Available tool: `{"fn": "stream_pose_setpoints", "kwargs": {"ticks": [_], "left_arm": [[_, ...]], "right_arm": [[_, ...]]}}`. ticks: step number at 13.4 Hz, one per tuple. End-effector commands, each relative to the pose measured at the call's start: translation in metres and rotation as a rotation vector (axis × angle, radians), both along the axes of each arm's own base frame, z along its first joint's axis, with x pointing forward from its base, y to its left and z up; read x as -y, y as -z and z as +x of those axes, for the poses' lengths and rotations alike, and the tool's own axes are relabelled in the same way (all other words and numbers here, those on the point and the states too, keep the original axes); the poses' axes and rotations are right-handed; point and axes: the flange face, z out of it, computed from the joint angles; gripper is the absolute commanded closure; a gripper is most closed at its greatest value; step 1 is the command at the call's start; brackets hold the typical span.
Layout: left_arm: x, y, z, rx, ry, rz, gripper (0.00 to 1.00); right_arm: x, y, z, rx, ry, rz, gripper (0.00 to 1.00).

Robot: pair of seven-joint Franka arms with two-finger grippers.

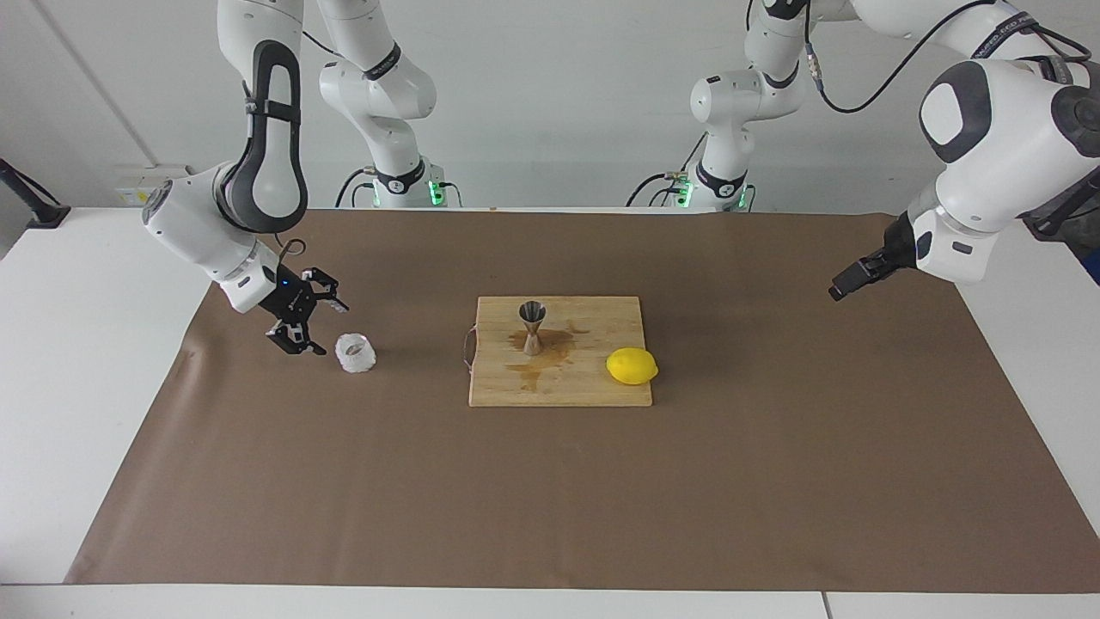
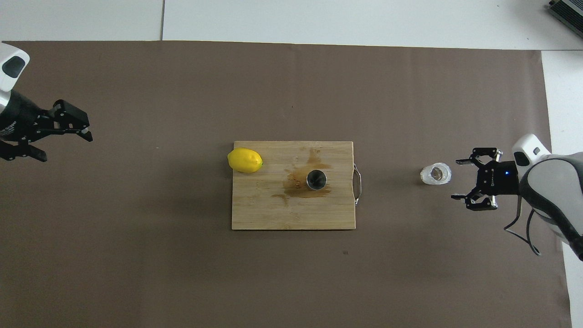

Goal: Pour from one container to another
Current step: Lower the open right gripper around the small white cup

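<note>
1. Brown paper sheet [image 1: 550, 481] is spread over the white table [image 1: 77, 344]; pale wall behind.
2. Squat bumpy clear-whitish tumbler [image 1: 355, 352] is parked beside the wooden cutting board [image 1: 593, 383], toward the right arm's end.
3. Shiny steel hourglass jigger [image 1: 533, 327] is stood on the board.
4. Right gripper [image 1: 311, 322], fingers spread apart, is held just beside the tumbler.
5. Left gripper [image 2: 45, 136] is spread apart too, well away from the board.

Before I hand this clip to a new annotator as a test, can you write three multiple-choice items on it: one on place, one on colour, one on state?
1. The jigger stands on:
A. the cutting board
B. bare paper
C. the lemon

2. The lemon is:
A. green
B. yellow
C. red

3. The right gripper beside the tumbler is:
A. shut on it
B. lifting it
C. open, not holding it

Key: 1 A, it stands upright mid-board by a wet stain; 2 B, plainly yellow; 3 C, fingers spread, tumbler resting on the paper.
</note>
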Motion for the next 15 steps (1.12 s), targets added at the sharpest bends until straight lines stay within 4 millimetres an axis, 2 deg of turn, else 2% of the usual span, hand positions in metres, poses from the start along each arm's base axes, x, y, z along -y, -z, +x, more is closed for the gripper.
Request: {"fn": "stream_pose_setpoints", "kwargs": {"ticks": [1, 5, 9, 13, 15], "left_arm": [[-0.009, -0.014, -0.015, -0.007, 0.102, 0.027, 0.00], [-0.014, -0.019, -0.019, -0.012, 0.242, 0.003, 0.00], [-0.004, -0.022, -0.016, 0.012, 0.252, -0.004, 0.00], [0.025, -0.024, -0.016, 0.097, 0.309, 0.008, 0.00], [0.024, -0.027, -0.020, 0.168, 0.339, 0.019, 0.00]], "right_arm": [[0.004, 0.023, 0.000, 0.038, -0.035, 0.061, 0.00], [0.017, 0.059, 0.000, 0.061, -0.079, 0.124, 0.00], [0.012, 0.060, 0.002, 0.062, -0.077, 0.166, 0.00], [0.003, 0.062, 0.002, 0.061, -0.069, 0.190, 0.00], [0.003, 0.066, 0.001, 0.060, -0.074, 0.193, 0.00]]}}
